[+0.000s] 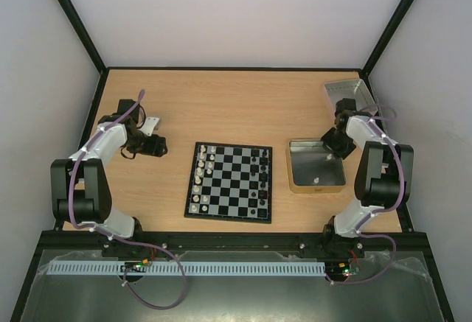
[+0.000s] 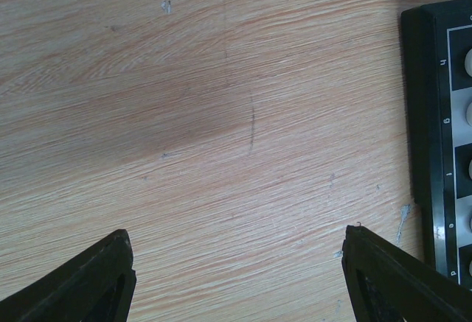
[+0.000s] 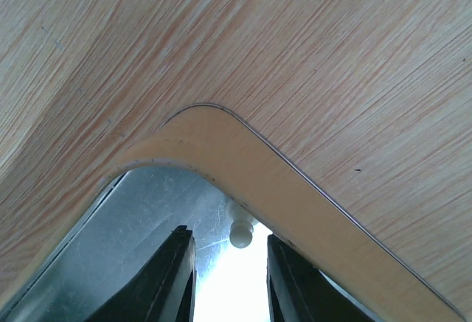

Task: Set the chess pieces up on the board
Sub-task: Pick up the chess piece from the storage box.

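The board point(image 1: 227, 216) lies at the table's middle. White chess pieces point(image 1: 200, 178) stand along its left columns and black ones point(image 1: 259, 178) along its right columns. My left gripper point(image 1: 156, 145) hovers open and empty over bare wood left of the board; its wrist view point(image 2: 237, 232) shows the board's edge point(image 2: 428, 116) with white pieces point(image 2: 467, 58). My right gripper point(image 1: 330, 145) reaches into the far corner of the tan-rimmed tin point(image 1: 316, 187). In its wrist view point(image 3: 226, 235) the jaws are open, and a white pawn point(image 3: 241, 234) stands just ahead of the tips against the tin's rim point(image 3: 243, 160).
A second white piece point(image 1: 317, 180) lies in the tin near its front. A silvery tray point(image 1: 345, 88) sits at the back right corner. Black frame posts and pale walls bound the table.
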`<action>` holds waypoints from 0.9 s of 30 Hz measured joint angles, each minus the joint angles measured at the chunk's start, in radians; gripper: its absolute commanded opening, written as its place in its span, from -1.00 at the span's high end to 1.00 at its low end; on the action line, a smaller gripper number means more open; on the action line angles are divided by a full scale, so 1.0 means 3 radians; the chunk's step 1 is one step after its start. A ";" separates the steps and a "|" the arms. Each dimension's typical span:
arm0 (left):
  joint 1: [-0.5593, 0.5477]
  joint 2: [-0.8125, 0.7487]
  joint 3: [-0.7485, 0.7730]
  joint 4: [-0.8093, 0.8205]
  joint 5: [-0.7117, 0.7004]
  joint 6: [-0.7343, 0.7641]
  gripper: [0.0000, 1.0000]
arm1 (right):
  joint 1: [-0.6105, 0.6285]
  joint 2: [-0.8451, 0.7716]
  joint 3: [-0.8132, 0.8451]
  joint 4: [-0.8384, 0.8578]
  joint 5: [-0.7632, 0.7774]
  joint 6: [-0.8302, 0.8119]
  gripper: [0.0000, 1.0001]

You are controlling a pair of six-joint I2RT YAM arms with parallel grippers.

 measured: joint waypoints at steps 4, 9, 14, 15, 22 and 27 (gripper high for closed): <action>0.0000 0.0000 0.0000 -0.0001 0.0000 0.0000 -0.54 | -0.0004 0.0042 -0.0013 0.0065 -0.0001 0.0001 0.58; 0.0000 0.0000 0.0000 0.0000 0.0001 0.0000 -0.54 | -0.0010 0.0079 -0.0023 0.0116 0.0005 0.0001 0.66; 0.0000 0.0006 0.0000 -0.0001 0.0003 0.0000 -0.54 | -0.0010 0.0142 -0.0027 0.0126 0.0027 0.0000 0.72; 0.0000 0.0009 0.0000 0.0000 0.0004 0.0000 -0.54 | -0.0011 0.0158 -0.0027 0.0127 0.0037 -0.0003 0.74; 0.0000 0.0032 0.0000 0.0000 0.0006 0.0001 -0.54 | -0.0017 0.0195 -0.0032 0.0140 0.0092 -0.0020 0.95; 0.0000 0.0043 0.0000 0.0000 0.0009 0.0001 -0.54 | -0.0003 0.0150 -0.0032 0.0139 0.0079 -0.0023 0.95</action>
